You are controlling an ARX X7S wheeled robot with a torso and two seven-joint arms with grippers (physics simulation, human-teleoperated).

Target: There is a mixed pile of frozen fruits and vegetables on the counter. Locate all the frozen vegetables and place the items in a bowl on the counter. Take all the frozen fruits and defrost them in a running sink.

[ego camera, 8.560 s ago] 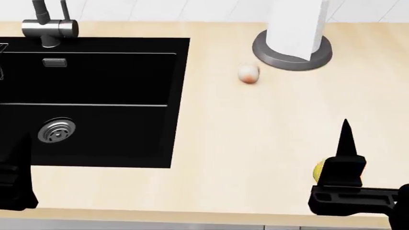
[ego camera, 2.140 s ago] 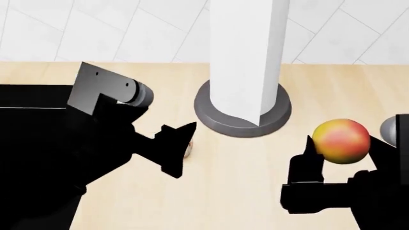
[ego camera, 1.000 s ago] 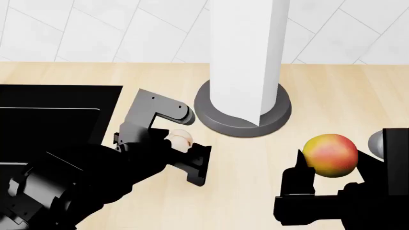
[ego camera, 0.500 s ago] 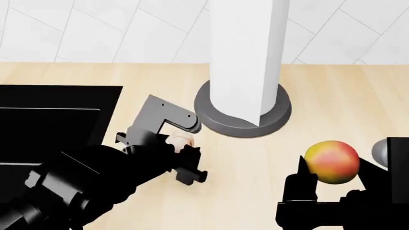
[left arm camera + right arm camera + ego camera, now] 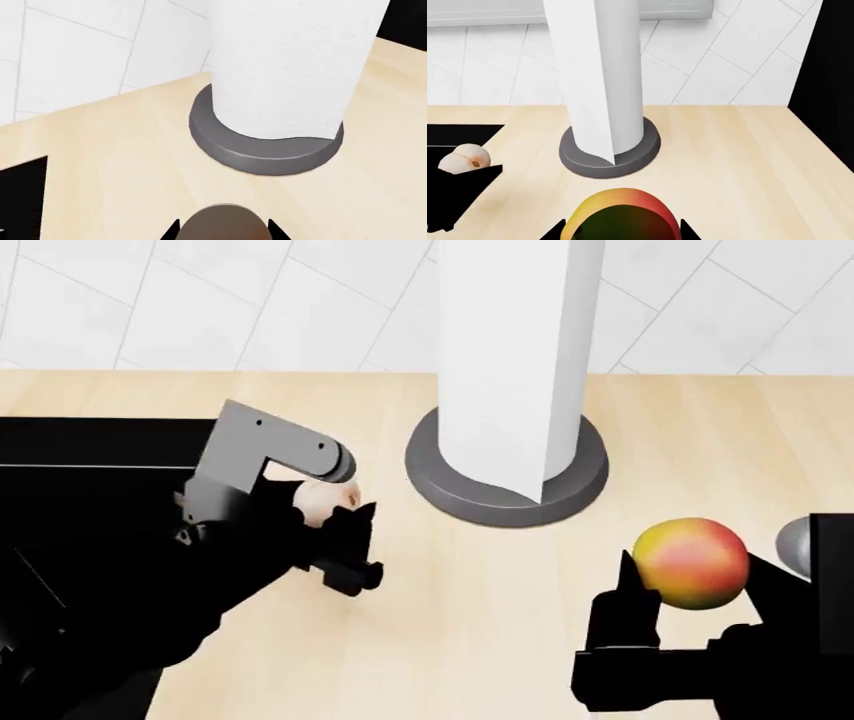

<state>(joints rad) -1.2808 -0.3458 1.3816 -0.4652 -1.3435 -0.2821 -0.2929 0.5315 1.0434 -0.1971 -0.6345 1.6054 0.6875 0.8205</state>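
Head view: the left claw (image 5: 331, 525) pinches the small pale peach (image 5: 320, 502) and, against half a second ago, has carried it up off the bench (image 5: 507, 610) and leftward, so it now hangs near the edge of the black sink (image 5: 80, 455). The right claw (image 5: 687, 590) stays pressed on the red-blushed mango (image 5: 689, 563), held above the bench much as before. Between the two arms the white paper-towel roll (image 5: 514, 360) stands unmoved on its grey base (image 5: 505, 502).
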